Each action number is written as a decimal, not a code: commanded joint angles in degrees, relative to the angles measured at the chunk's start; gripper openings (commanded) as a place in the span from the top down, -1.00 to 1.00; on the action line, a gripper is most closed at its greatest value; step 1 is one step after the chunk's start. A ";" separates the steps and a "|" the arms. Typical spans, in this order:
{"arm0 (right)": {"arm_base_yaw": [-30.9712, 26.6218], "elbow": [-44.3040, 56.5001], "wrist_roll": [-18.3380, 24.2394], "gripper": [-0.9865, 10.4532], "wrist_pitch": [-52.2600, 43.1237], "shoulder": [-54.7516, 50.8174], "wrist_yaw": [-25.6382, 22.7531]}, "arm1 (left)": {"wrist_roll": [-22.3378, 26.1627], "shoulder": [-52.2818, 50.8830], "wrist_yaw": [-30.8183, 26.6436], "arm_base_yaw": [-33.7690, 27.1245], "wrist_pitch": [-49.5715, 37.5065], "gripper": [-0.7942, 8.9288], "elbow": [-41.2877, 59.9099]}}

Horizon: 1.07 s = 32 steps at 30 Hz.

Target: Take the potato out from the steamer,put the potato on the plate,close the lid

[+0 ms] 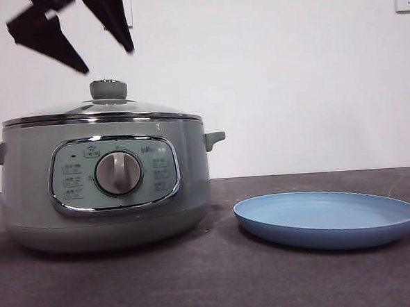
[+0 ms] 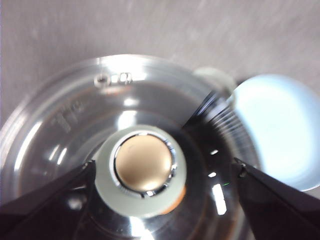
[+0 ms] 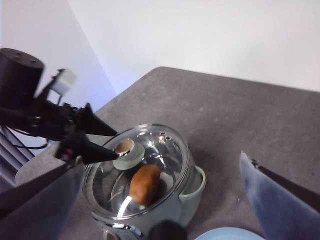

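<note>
Blue plate (image 1: 327,219) nearest, beside lidded steamer (image 1: 103,191); potato (image 3: 145,184) inside, seemingly. Left pincer (image 1: 109,60) spread apart above lid (image 2: 75,125) knob. Right pincer (image 3: 160,200) wide apart, well off.

Potato (image 3: 145,184) unseen from the front; steamer (image 1: 103,187) cut by the left edge

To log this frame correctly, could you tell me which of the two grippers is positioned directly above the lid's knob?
The left gripper: its open jaws straddle the pale green knob without touching it, while the right gripper hangs farther off, open and empty.
</note>
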<state>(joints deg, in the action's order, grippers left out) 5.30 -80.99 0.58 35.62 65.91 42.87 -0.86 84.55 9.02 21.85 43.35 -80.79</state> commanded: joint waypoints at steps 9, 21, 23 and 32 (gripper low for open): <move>0.13 -0.39 0.59 -0.11 0.98 0.09 0.02 | 1.09 5.27 -5.79 0.68 -1.31 -0.06 -0.15; 0.13 -0.39 0.57 -0.11 1.40 0.09 0.02 | 3.04 5.27 -5.55 0.66 -1.70 0.85 -0.15; 0.11 -0.39 0.55 -0.11 1.86 0.09 0.07 | 3.06 5.27 -5.57 0.66 -2.19 0.85 -0.15; 0.13 -0.39 -0.13 -0.11 1.97 0.09 0.70 | 4.37 5.22 -5.64 0.66 -4.04 0.85 -6.25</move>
<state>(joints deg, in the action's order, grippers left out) 5.30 -81.01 0.67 37.71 65.91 43.35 1.93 90.28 3.90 22.68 42.92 -83.92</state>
